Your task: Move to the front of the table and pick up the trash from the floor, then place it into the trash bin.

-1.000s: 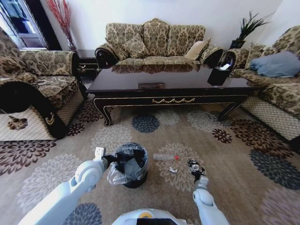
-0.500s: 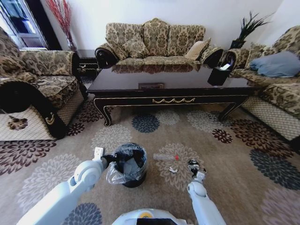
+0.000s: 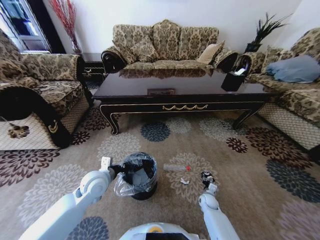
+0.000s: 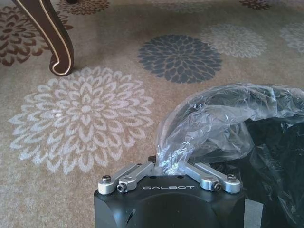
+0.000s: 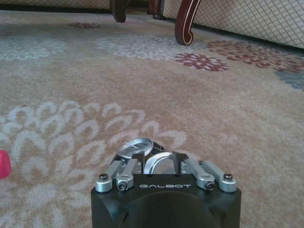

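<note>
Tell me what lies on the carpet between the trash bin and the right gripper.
In the head view, a clear plastic bottle with a red cap and a small white scrap lie between the trash bin and the right gripper, on the floral carpet.

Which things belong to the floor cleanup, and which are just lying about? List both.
Job: trash bin, its bag gripped by the left pincer; shiny round trash at the right pincer; white scrap; clear bottle; table.
Lying about: sofas, black holder, blue cloth, plant.
</note>
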`<state>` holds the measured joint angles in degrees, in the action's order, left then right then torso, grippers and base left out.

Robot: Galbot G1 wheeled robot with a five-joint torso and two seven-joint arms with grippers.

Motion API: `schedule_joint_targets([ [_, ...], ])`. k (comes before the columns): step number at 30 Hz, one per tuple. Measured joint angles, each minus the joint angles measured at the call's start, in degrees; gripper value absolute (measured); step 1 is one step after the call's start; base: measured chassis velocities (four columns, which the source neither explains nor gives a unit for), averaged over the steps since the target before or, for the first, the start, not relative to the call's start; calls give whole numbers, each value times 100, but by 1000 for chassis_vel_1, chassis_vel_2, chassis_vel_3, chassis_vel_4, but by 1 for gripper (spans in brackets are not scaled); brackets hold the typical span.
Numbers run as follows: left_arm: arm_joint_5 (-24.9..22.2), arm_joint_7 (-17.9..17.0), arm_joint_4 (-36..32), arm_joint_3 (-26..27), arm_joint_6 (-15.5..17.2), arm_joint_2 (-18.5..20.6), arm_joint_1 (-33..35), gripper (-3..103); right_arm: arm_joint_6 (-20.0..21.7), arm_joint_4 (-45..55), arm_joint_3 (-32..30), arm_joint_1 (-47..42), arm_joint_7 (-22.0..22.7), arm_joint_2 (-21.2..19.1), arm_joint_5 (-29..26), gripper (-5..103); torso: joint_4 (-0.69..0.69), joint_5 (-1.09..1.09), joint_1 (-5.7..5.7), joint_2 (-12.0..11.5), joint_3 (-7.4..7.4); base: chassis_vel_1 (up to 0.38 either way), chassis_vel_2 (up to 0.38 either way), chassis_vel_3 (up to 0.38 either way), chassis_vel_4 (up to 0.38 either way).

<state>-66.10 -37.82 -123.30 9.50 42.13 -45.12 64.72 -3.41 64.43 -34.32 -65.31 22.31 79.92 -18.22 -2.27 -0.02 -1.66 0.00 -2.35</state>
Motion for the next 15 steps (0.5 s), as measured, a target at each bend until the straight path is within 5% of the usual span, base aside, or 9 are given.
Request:
schedule_joint_targets([
  [1, 2, -2, 2, -13, 0, -6, 5, 3, -3, -2, -2, 6, -5, -21, -5, 25, 0, 0, -1, 0, 0, 0, 0, 0, 0],
  [3, 2, -4, 2, -16, 0, -8, 7, 3, -4, 3, -3, 7, -6, -33, -11, 25, 0, 1, 0, 0, 0, 0, 0, 0, 0],
  [9, -13, -10, -13, -7, 0, 26, 11, 3, -55, 73, -1, -61, -40, -62, 70, 1, -2, 3, 0, 0, 0, 0, 0, 0, 0],
  [15, 11, -3, -26, 6, 0, 23, 83, 3, -66, 498, -12, -236, 112, -9, 292, 16, -2, 2, 0, 0, -1, 0, 0, 0, 0],
])
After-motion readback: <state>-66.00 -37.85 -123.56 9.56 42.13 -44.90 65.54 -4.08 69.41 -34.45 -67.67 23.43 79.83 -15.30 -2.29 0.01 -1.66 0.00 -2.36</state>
